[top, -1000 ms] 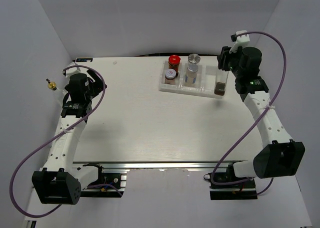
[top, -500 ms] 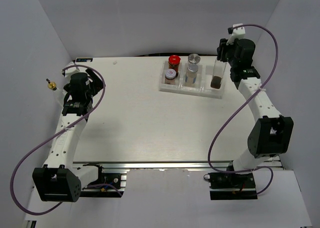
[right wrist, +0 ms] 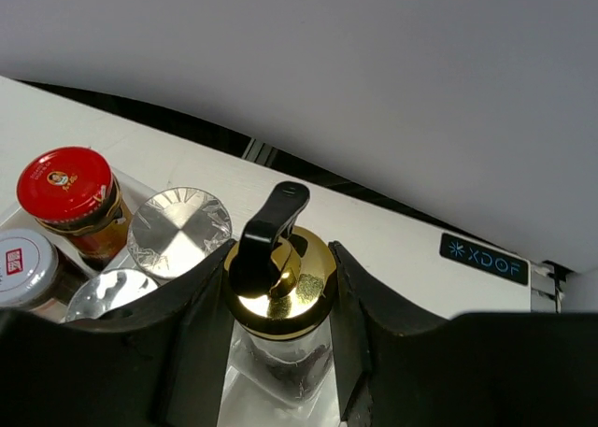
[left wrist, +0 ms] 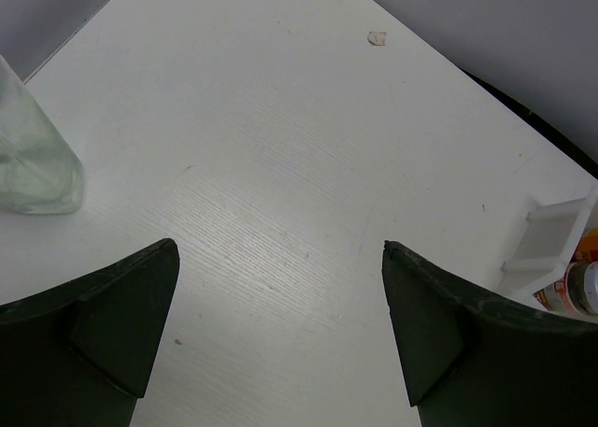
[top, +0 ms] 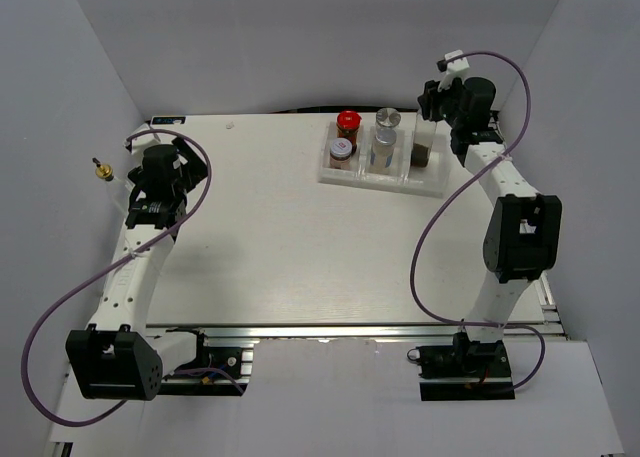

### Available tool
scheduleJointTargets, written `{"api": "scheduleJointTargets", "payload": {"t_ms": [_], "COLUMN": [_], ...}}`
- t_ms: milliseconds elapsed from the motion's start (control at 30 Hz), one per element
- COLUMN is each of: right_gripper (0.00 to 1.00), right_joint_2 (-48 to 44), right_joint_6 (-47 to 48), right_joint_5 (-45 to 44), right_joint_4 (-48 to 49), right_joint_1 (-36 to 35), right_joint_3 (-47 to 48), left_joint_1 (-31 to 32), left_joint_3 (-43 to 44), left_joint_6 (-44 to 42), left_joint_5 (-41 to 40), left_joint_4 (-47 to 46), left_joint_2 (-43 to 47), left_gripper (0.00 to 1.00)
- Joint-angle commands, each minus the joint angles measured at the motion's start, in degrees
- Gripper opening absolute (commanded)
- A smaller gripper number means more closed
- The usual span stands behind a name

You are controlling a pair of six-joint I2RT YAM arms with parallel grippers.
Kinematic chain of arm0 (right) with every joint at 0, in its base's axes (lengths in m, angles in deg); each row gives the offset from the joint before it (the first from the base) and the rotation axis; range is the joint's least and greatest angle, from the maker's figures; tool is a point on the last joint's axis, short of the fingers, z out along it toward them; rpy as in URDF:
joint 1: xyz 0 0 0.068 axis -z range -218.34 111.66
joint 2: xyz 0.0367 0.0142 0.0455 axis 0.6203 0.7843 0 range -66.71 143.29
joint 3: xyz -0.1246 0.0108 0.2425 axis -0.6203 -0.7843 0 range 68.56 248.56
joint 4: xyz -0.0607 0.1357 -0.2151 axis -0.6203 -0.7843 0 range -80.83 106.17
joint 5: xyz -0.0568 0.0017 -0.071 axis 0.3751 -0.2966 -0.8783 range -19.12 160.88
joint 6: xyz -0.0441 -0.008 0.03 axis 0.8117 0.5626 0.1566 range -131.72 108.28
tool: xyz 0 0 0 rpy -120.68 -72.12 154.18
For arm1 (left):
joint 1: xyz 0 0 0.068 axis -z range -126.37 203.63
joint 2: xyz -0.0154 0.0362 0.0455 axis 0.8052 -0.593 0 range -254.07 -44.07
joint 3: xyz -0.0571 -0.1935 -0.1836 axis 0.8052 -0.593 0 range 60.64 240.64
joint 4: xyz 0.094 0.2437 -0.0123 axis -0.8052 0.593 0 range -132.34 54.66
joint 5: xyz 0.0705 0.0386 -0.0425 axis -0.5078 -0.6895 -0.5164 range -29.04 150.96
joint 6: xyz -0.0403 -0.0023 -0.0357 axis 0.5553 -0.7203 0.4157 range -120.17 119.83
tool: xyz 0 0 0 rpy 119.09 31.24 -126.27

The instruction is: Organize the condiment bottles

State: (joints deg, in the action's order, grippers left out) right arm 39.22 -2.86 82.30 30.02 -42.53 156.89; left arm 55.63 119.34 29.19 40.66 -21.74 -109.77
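My right gripper (top: 432, 125) is shut on the slim dark-bottomed bottle (top: 423, 152) just under its gold cap (right wrist: 304, 282), and holds it upright in the right compartment of the white tray (top: 385, 180). I cannot tell whether the bottle rests on the tray floor. The red-capped jar (top: 348, 123) and the pale-lidded jar (top: 342, 150) stand in the left compartment, and the silver-capped bottle (top: 386, 127) in the middle one. A clear gold-capped bottle (top: 100, 170) stands at the far left table edge; its base shows in the left wrist view (left wrist: 33, 156). My left gripper (left wrist: 280, 296) is open and empty beside it.
The tray's left end shows at the right edge of the left wrist view (left wrist: 551, 245). A small scrap (left wrist: 377, 38) lies near the table's back edge. White walls close in the table at the back and both sides.
My right gripper has carried the dark-bottomed bottle left and back at the tray's right compartment. The left arm has hardly moved.
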Motion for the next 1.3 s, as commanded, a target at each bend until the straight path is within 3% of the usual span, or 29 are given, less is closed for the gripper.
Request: {"api": "scheduleJointTargets", "payload": {"t_ms": [0, 300, 700, 800, 833, 933, 1000, 1067, 1267], "right_gripper": [0.0, 0.0, 0.06, 0.33, 0.48, 0.7, 0.76, 0.89, 0.89], "right_joint_2": [-0.73, 0.5, 5.78, 5.87, 5.69, 4.38, 2.98, 2.0, -1.51], "right_joint_6": [3.26, 5.54, 5.91, 4.76, 4.59, 4.15, 3.8, 3.18, 2.39], "right_joint_5": [3.61, 2.12, 1.41, 1.68, 1.24, 0.62, 0.53, -0.69, -5.44], "right_joint_4": [11.99, 18.14, 18.06, 19.11, 19.03, 19.2, 19.29, 19.11, 16.31], "right_joint_1": [0.23, 0.23, 2.08, 2.69, 2.78, 2.78, 2.87, 2.78, 2.78], "right_joint_3": [4.92, -0.36, 5.18, 3.43, 2.9, 1.85, 0.88, 0.35, 0.26], "left_joint_1": [0.2, 0.2, 0.2, 0.2, 0.2, 0.2, 0.2, 0.2, 0.2], "left_joint_3": [0.9, 2.56, 3.18, 3.79, 3.97, 5.02, 5.72, 6.25, 8.36], "left_joint_6": [-0.19, -0.27, -0.1, 0.08, -0.01, 0.6, 1.04, 1.74, 2.8], "left_joint_5": [0.7, -1.5, -2.56, -3.43, -3.78, -5.45, -6.24, -7.39, -9.41], "left_joint_4": [-0.91, 1.99, 1.63, 2.42, 3.21, 4.88, 5.93, 6.73, 9.19], "left_joint_2": [1.44, 0.04, -1.72, -2.16, -2.25, -2.16, -2.16, -2.51, -3.65], "left_gripper": [0.98, 0.98, 0.98, 0.98, 0.98, 0.98, 0.98, 0.98, 0.98]}}
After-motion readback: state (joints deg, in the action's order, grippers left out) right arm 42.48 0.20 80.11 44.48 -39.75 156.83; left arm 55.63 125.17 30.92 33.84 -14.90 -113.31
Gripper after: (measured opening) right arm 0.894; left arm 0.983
